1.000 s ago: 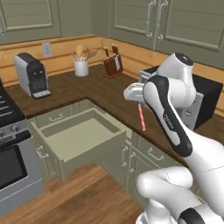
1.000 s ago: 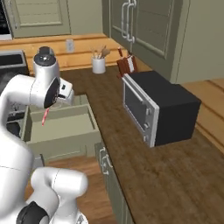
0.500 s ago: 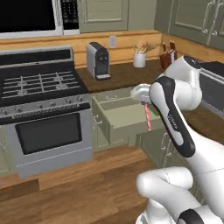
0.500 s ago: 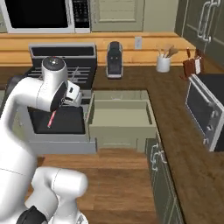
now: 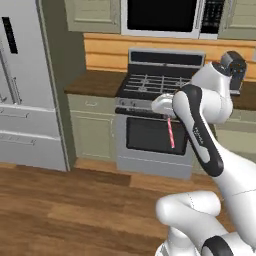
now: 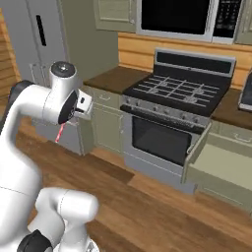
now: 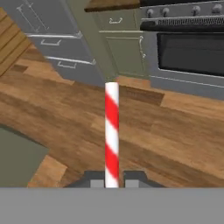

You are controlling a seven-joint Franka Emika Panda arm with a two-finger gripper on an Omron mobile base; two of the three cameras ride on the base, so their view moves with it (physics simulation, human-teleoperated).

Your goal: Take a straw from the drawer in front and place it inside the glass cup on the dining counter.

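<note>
The black-and-steel stove (image 5: 160,127) dominated the kitchen as the mobile arm carried its load across the wood floor, a grey refrigerator (image 5: 27,85) standing well to the left of the range and a dark-screened microwave (image 5: 167,17) mounted above it. To the right of the stove, the sage-green drawer (image 6: 224,170) hung open, its pale interior exposed. In front of the oven door, the gripper (image 5: 166,111) was pinched on the upper end of the straw (image 5: 171,133), which hung straight down below the fingers, clear of the floor and of the stove front; the hand view showed its red-and-white stripes running away from the two dark fingertips (image 7: 92,180). The straw appeared almost weightless and thin-walled, likely to crush or kink under a hard squeeze and to slip or pivot under a loose one. A hold near one end, as seen here, seemed the sensible choice, leaving a long free length to lower into the glass cup. The cup was not pictured, and only a green side of the dining counter showed, at the lower left of the hand view.
</note>
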